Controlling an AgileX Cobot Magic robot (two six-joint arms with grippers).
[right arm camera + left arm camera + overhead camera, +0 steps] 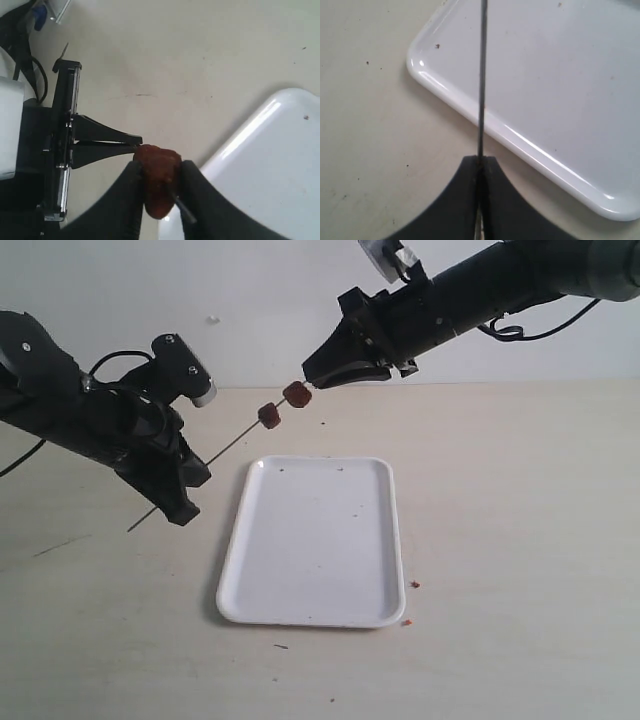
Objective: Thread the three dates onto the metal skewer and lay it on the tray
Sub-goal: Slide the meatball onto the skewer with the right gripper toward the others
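Note:
My left gripper (190,490) (480,159) is shut on the thin metal skewer (235,443) (482,75), which slants up to the right above the table. One dark red date (270,416) sits threaded on the rod. My right gripper (305,388) (159,167) is shut on a second date (296,394) (157,175) at the skewer's far end, and the rod's tip (182,209) pokes out through it. Only two dates show; a third is out of view. The white tray (250,570) (450,97) (280,165) lies on the table below the skewer, holding only specks.
Small reddish crumbs (414,584) lie on the beige table by the tray's right rim, and another crumb (405,621) sits near its front right corner. The left arm's cables (120,360) hang at the far left. The left gripper's fingers (115,141) show in the right wrist view.

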